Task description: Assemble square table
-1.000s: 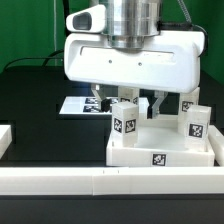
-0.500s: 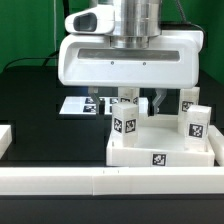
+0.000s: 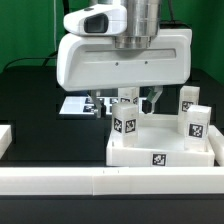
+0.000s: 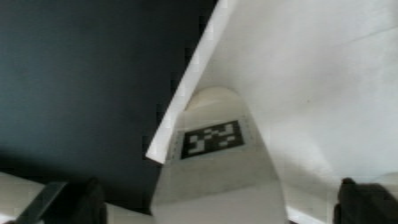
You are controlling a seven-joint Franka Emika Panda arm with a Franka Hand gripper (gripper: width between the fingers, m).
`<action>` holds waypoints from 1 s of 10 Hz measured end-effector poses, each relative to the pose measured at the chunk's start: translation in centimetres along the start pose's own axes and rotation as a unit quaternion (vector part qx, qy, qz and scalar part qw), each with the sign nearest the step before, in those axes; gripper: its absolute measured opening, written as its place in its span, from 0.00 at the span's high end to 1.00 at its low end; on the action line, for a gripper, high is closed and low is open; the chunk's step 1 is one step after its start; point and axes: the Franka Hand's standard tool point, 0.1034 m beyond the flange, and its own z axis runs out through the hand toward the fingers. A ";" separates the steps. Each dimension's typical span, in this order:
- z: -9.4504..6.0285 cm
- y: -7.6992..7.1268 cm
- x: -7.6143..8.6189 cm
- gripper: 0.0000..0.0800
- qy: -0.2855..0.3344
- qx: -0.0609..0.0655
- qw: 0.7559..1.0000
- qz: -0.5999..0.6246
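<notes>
Gripper (image 3: 124,102) fingers are hanging apart over one standing leg (image 3: 125,124), with nothing held between them; in the wrist view the leg (image 4: 217,150) is sitting in the gap between the two dark fingertips (image 4: 75,200), so a grab looks close, I think. Going from the exterior view's left: the marker board (image 3: 74,105) is lying flat on the black table (image 3: 30,100). Next, the square tabletop (image 3: 160,147) is lying with its rim up, so legs can stand inside it. Two more legs (image 3: 195,123) are standing at its right side. A long white rail (image 3: 110,180) is lying along the front.
</notes>
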 end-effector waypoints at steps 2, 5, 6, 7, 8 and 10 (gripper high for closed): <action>0.0 0.0 0.0 0.55 0.000 0.000 1.000 0.001; 0.0 0.0 0.0 0.64 0.000 0.000 1.000 0.021; 0.0 0.0 0.0 0.64 0.000 0.001 0.998 0.067; 0.0 0.0 0.0 0.64 0.001 0.001 0.994 0.106; 0.0 0.1 0.0 0.64 0.001 0.001 0.989 0.146; 0.0 0.2 -0.1 0.64 0.004 0.006 0.968 0.251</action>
